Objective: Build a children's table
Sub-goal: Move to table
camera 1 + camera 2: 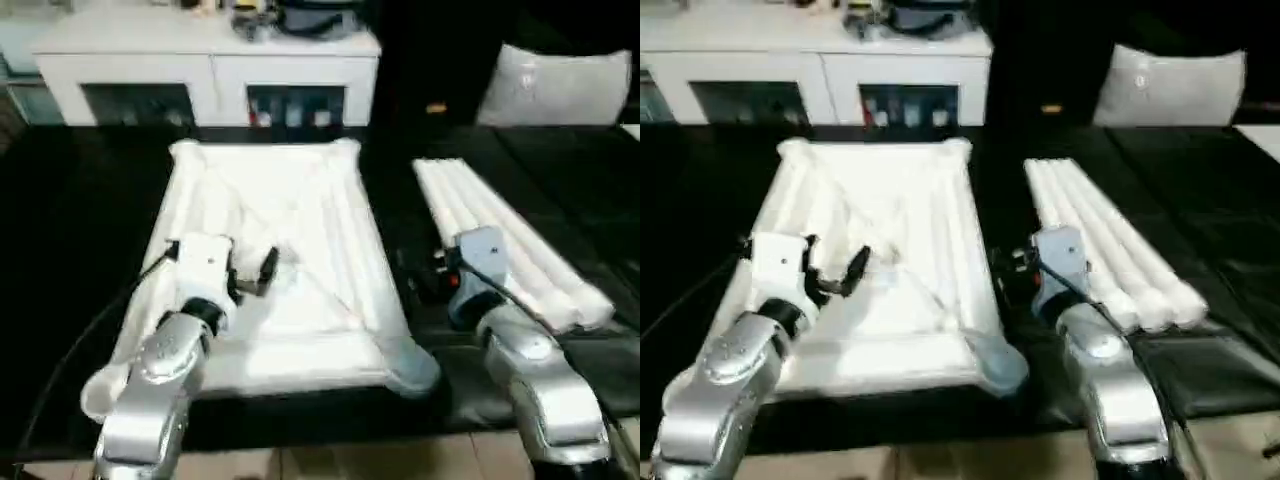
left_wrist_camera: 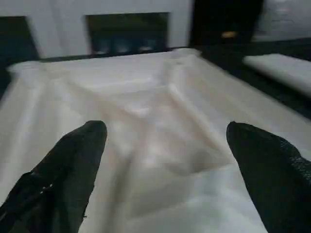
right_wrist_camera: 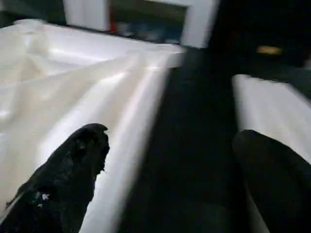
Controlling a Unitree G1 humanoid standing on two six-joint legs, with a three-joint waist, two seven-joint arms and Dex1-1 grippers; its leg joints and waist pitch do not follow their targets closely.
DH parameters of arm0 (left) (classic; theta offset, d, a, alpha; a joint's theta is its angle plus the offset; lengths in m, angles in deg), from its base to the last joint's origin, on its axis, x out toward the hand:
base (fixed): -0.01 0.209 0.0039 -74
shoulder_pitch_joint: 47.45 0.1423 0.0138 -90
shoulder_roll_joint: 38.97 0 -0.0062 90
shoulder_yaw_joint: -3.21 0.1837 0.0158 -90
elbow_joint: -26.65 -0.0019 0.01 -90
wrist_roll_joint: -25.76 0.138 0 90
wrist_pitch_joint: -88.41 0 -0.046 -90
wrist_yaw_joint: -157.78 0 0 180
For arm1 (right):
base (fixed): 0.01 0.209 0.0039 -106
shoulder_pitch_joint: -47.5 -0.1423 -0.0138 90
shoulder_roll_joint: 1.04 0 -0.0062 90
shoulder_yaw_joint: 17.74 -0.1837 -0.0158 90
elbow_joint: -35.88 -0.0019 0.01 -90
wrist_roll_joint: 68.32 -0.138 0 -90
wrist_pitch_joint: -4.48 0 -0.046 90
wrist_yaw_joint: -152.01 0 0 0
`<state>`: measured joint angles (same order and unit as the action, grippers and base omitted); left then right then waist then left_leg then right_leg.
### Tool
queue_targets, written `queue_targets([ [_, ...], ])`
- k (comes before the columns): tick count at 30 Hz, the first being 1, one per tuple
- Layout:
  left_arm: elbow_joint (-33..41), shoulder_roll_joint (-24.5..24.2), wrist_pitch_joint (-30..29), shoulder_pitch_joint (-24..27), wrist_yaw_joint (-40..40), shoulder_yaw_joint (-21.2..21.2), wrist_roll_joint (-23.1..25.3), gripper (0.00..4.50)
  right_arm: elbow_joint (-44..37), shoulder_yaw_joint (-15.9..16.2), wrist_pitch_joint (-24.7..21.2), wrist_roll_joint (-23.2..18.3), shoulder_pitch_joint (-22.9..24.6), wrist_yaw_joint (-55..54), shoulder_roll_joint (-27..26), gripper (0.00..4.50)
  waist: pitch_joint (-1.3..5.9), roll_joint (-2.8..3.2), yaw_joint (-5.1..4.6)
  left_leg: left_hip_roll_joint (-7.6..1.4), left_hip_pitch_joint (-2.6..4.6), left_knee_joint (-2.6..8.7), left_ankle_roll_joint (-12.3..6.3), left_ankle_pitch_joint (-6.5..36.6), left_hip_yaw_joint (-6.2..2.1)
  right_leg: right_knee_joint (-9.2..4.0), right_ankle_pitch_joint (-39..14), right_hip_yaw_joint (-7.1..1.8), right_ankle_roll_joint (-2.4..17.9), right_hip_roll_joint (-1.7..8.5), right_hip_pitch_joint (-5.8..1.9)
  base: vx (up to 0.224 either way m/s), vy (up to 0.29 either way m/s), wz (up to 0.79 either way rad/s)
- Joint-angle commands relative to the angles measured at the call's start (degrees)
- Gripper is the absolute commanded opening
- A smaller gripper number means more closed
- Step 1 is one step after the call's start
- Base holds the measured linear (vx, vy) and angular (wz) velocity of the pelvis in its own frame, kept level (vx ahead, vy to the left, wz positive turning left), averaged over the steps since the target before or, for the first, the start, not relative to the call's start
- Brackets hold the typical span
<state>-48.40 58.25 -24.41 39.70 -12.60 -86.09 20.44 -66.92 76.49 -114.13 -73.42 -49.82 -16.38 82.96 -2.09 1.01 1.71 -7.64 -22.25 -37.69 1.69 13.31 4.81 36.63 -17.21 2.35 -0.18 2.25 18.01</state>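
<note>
White table top (image 1: 290,260) lies upside down on the black surface (image 1: 70,230), ribbed underside up, rounded corner sockets at the corners, roughly centre of the head views. Diagonal ribs cross its middle. Four white legs (image 1: 510,245) lie side by side in a row on the surface to the robot's right of the top, apart from it, with a dark strip of surface between. Legs run parallel to the top's long edge, none fitted into a socket.

Left claw (image 1: 250,272) hangs over the near left part of the table top, black fingers (image 2: 73,165) spread wide, nothing between them; can't tell if it touches the plastic. Right claw (image 3: 170,170) is over the dark gap between the top's right edge and the legs, fingers (image 3: 73,165) also spread wide, empty. In the right wrist view one finger sits toward the top's rim, the other toward the nearest leg.

Silver forearms enter from the near edge, left one (image 1: 150,390) over the top's near left corner, right one (image 1: 545,385) near the close ends of the legs.

Behind the surface: white cabinet (image 1: 210,70) with glass doors, clutter on top. White cushion-like thing (image 1: 555,85) at far right, blurred.
</note>
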Motion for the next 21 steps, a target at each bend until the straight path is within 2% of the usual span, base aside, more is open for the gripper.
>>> queue_targets([
  [1, 0.31, 0.21, 0.11, 0.09, -0.11, -0.31, -0.16, 4.43, -0.56, -0.34, -0.55, -0.19, -0.47, -0.17, 0.68, 4.50, 4.23, 1.30, -0.62, -6.35, 4.85, 2.47, -13.85, -41.71, -4.57, -0.08, 21.87, -1.77, 6.42, 3.76, 2.41, 0.161, 0.110, -0.02],
  [2, 0.53, 0.09, 0.21, 0.25, -0.06, -0.24, 0.07, 4.43, -0.60, -0.26, -0.55, -0.18, -0.44, -0.20, 0.67, 4.50, 4.27, 0.87, -0.42, -6.11, 4.71, 2.06, -13.64, -47.65, -4.59, -0.34, 23.64, -2.32, 5.65, 4.25, 2.67, 0.084, 0.067, -0.01],
  [3, 0.69, -0.06, 0.27, 0.37, 0.00, -0.20, 0.22, 4.43, -0.67, -0.18, -0.58, -0.16, -0.41, -0.25, 0.63, 4.50, 4.20, 0.39, 0.22, -4.69, 3.93, 1.94, -11.75, -48.68, -3.49, -1.10, 25.15, -2.73, 5.03, 4.79, 2.17, 0.024, 0.055, 0.01],
  [4, 0.83, -0.28, 0.24, 0.49, -0.05, -0.15, 0.26, 4.43, -0.78, -0.11, -0.66, -0.09, -0.38, -0.25, 0.51, 4.50, 3.78, 0.17, 0.69, -3.38, 2.27, 2.74, -9.10, -39.67, -1.82, -1.79, 25.89, -2.53, 6.02, 5.05, 0.76, 0.000, 0.000, 0.00],
  [5, 0.89, -0.40, 0.12, 0.58, -0.27, -0.16, 0.42, 4.43, -0.89, -0.08, -0.72, 0.02, -0.34, -0.19, 0.37, 4.50, 3.73, -0.26, 0.75, -2.93, 1.56, 3.15, -8.14, -34.37, -1.24, -1.79, 26.60, -2.44, 6.45, 5.03, -0.07, 0.000, 0.000, 0.00],
  [6, 0.78, -0.50, 0.07, 0.63, -0.41, -0.26, 0.44, 4.43, -0.97, -0.02, -0.75, 0.12, -0.32, -0.16, 0.14, 4.50, 3.02, 0.38, 1.00, -3.94, 1.19, 4.56, -4.43, -21.47, -1.17, -2.21, 22.36, -1.84, 8.22, 4.95, -0.45, 0.000, 0.000, 0.00],
  [7, 0.70, -0.57, 0.09, 0.69, -0.43, -0.38, 0.42, 4.43, -1.04, 0.07, -0.77, 0.19, -0.29, -0.18, -0.04, 4.50, 2.41, 0.84, 0.31, -5.93, 1.76, 6.33, -0.79, -6.57, -2.26, -2.13, 12.98, -1.05, 10.31, 3.66, -0.10, -0.080, -0.020, 0.01],
  [8, 0.61, -0.59, 0.09, 0.66, -0.43, -0.41, 0.43, 4.43, -1.03, 0.05, -0.72, 0.24, -0.27, -0.19, -0.20, 4.50, 2.18, 1.18, -0.06, -6.99, 2.17, 7.45, 0.12, 0.69, -3.08, -1.67, 8.78, -0.67, 11.17, 3.07, 0.04, -0.080, -0.020, 0.01],
  [9, 0.54, -0.66, 0.09, 0.60, -0.36, -0.46, 0.41, 4.43, -0.95, 0.06, -0.68, 0.31, -0.30, -0.23, -0.36, 4.50, 1.88, 1.87, -0.90, -9.32, 2.98, 9.47, -0.37, 10.88, -5.44, -0.57, 1.76, -0.03, 11.15, 2.42, 0.73, -0.094, -0.067, 0.05],
  [10, 0.60, -0.77, 0.03, 0.44, -0.03, -0.38, 0.67, 4.43, -0.49, 0.04, -0.41, 0.20, -0.45, -0.42, -0.40, 4.50, 1.61, 2.18, -1.41, -10.78, 2.98, 11.31, -1.52, 19.39, -6.58, 0.67, -1.98, 0.60, 10.56, 2.19, 1.28, -0.099, -0.104, 0.01],
  [11, 0.60, -0.77, 0.03, 0.44, -0.03, -0.38, 0.67, 4.43, -0.49, 0.04, -0.41, 0.20, -0.45, -0.42, -0.40, 4.50, 1.56, 2.14, -1.69, -11.21, 2.85, 12.22, -2.04, 22.79, -7.03, 1.41, -3.02, 0.83, 9.99, 2.00, 1.37, -0.099, -0.104, 0.01],
  [12, 0.61, -0.84, 0.03, 0.40, 0.06, -0.35, 0.80, 4.43, -0.26, 0.04, -0.26, 0.17, -0.52, -0.48, -0.39, 4.50, 1.44, 1.85, -1.71, -11.65, 2.86, 13.17, -2.92, 27.56, -7.35, 2.45, -4.00, 0.80, 9.26, 2.15, 1.94, -0.097, -0.146, -0.06],
  [13, 0.51, -0.96, 0.12, 0.38, 0.17, -0.43, 0.86, 4.43, 0.03, 0.05, -0.11, 0.15, -0.68, -0.56, -0.39, 4.50, 1.46, 1.15, -1.71, -11.08, 2.35, 13.65, -4.10, 29.49, -6.76, 1.91, -4.60, 0.11, 10.04, 2.91, 1.56, -0.083, -0.212, -0.05],
  [14, 0.39, -0.76, 0.10, 0.30, 0.08, -0.69, 0.55, 4.43, 0.01, 0.00, -0.17, 0.10, -0.80, -0.54, -0.36, 4.50, 1.43, 0.49, -1.73, -10.40, 2.25, 13.29, -4.84, 29.37, -6.35, 0.95, -5.16, -0.60, 11.78, 3.45, 1.56, -0.083, -0.212, -0.05],
  [15, 0.31, -0.60, 0.07, 0.24, 0.00, -0.87, 0.32, 4.43, -0.03, -0.04, -0.22, 0.05, -0.87, -0.52, -0.34, 4.50, 1.05, -1.00, -1.45, -4.67, 0.96, 9.07, -4.27, 26.79, -2.40, -5.16, -13.67, -1.99, 17.61, 4.59, 1.24, -0.111, -0.243, -0.02],
  [16, 0.10, -0.81, -0.49, -0.12, -0.26, -0.85, 0.64, 4.43, -0.09, -0.18, -0.20, 0.00, -1.02, -0.33, -0.23, 4.50, 1.83, -2.71, 0.49, 1.72, 2.15, -6.88, -5.86, 13.50, 3.66, -12.15, -33.84, -3.17, 19.05, 8.86, 1.92, -0.112, -0.226, -0.11],
  [17, -0.06, -1.22, -0.64, -0.35, -0.10, -0.59, 1.01, 4.43, -0.01, -0.33, -0.13, 0.00, -1.07, -0.19, -0.15, 4.50, 1.13, -3.01, 0.76, 1.14, -0.01, -7.72, -6.02, 8.20, 3.33, -11.80, -38.53, -4.42, 15.76, 9.40, 1.02, -0.112, -0.226, -0.11],
  [18, -0.16, -1.59, -0.71, -0.54, 0.16, -0.35, 1.16, 4.43, 0.10, -0.48, -0.05, 0.03, -1.11, -0.07, -0.09, 4.50, 1.40, -3.18, 1.77, 1.42, -3.87, -5.91, -4.44, 2.05, 2.19, -8.98, -32.30, -5.23, 6.17, 8.63, -1.84, -0.043, -0.207, -0.19],
  [19, -0.16, -1.96, -0.82, -0.73, 0.41, -0.10, 1.31, 4.43, 0.20, -0.67, 0.02, 0.03, -1.12, 0.08, -0.02, 4.50, 1.40, -2.88, 2.24, 1.02, -2.31, -2.06, -3.73, 0.29, 1.35, -8.35, -25.05, -4.99, -3.14, 7.52, -0.47, -0.045, -0.177, -0.05],
  [20, -0.14, -2.08, -0.86, -0.79, 0.48, -0.01, 1.37, 4.43, 0.23, -0.74, 0.03, 0.02, -1.12, 0.14, 0.00, 4.50, 1.49, -3.07, 1.99, 0.90, -1.65, -0.62, -4.32, 0.37, 1.25, -8.52, -23.11, -4.43, -6.16, 7.01, -0.61, -0.045, -0.177, -0.05],
  [21, -0.09, -2.25, -0.93, -0.89, 0.59, 0.11, 1.44, 4.43, 0.27, -0.85, 0.06, 0.00, -1.12, 0.24, 0.06, 4.50, 2.40, -1.32, 2.57, -0.86, -0.81, 2.13, -6.44, -0.64, 0.26, -8.51, -16.27, -4.03, -7.41, 7.27, -1.45, -0.055, -0.127, -0.01],
])
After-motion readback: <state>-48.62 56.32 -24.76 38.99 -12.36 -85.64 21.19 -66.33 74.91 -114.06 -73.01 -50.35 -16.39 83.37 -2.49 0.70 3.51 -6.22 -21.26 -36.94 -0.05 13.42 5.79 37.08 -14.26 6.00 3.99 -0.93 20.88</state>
